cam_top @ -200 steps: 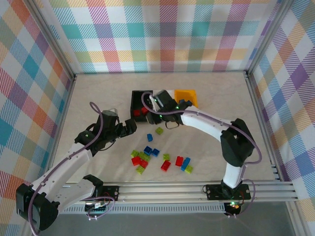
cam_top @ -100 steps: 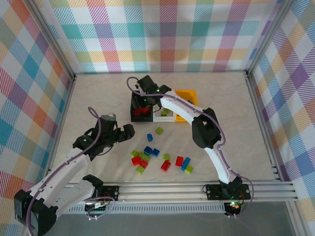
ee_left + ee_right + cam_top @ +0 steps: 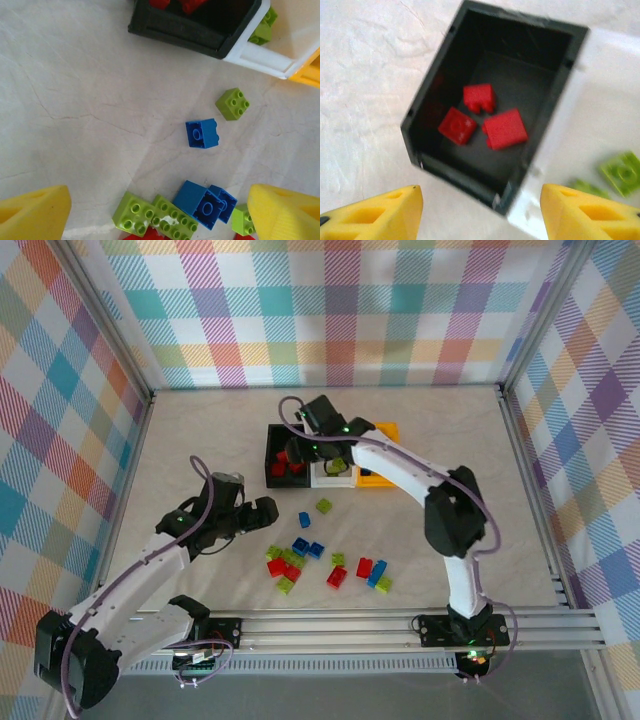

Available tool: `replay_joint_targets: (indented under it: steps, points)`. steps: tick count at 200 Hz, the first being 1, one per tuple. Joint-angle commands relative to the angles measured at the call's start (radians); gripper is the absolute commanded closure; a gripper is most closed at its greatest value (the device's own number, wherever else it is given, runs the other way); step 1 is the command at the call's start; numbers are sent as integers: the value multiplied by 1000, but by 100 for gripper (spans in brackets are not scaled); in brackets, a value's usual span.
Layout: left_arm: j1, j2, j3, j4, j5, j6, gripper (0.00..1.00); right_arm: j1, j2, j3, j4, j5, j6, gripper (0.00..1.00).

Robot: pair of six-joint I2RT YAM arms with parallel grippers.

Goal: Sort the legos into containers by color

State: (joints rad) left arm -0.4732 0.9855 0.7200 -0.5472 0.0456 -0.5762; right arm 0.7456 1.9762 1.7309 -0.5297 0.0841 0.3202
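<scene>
Both arms [image 3: 140, 575] are white-shelled with black joints and looping purplish cables [image 3: 206, 480] — the fingertips [image 3: 590, 212] blocky yellow.

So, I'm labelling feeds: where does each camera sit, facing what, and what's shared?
Top external: above and behind, facing down; both arms, left gripper, right gripper.
Left wrist: on the left arm, facing down at loose legos; yellow fingertips.
Right wrist: above the black bin, looking in at red legos; yellow fingertips.
Shared: all see the black bin.
</scene>
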Motion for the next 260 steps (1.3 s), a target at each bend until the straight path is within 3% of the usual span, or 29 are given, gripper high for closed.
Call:
replay_joint_targets:
  steps: [1,50,105,144,192,216,241,260]
  points:
    - [-46,37,-10,3,42,5,12,3,-146,-178,103,1,54,36]
    - [-263,106,-54,-44,-31,-54,16,3,-372,-493,159,20,90,36]
    - [-411,126,-158,-68,-54,-148,18,-3,-481,-637,198,43,103,36]
    - [-403,162,-194,-40,-87,-177,25,-10,-505,-666,213,41,105,36]
    - [-267,125,-222,-59,-110,-173,41,-15,-534,-688,218,40,103,36]
    - [-209,75,-225,-94,-116,-153,41,-20,-543,-694,220,38,102,36]
    - [-196,78,-230,-74,-74,-135,28,-27,-544,-696,226,36,103,35]
    - [-196,101,-230,-62,-63,-129,27,-29,-542,-694,228,30,104,36]
